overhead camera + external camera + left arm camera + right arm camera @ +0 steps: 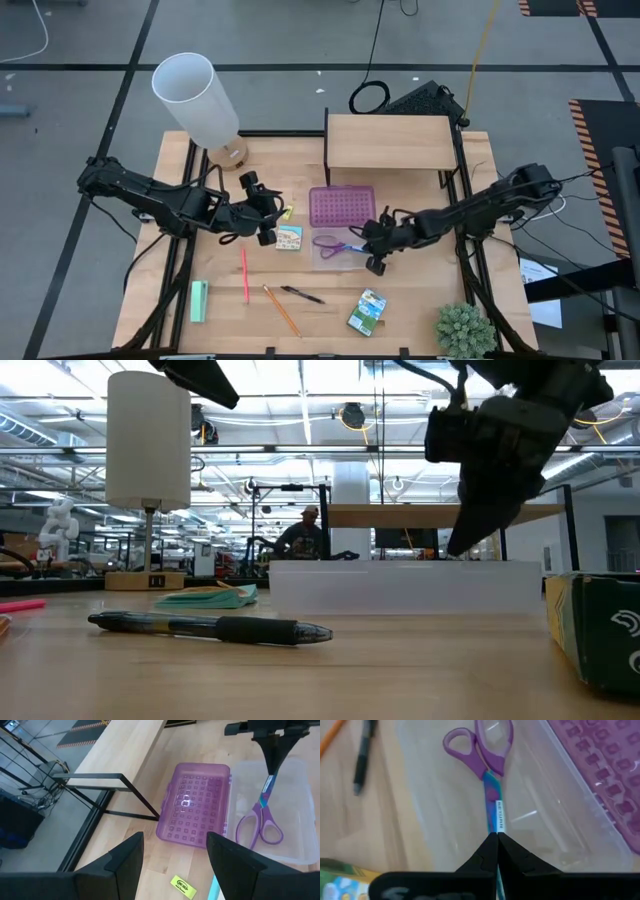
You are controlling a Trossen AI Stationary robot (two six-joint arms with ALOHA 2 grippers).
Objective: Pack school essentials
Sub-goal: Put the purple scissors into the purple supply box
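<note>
Right gripper has its jaws pinched on the blade tip of the purple-handled scissors, dangling them over the clear plastic case for packing, while the left gripper waits partly open nearby.

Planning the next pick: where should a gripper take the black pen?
Grip the black pen at mid-barrel, coming straight down from above, fingers across its width. It lies flat on the table, slim, with clear wood either side; the orange pencil lies close beside its left end.
</note>
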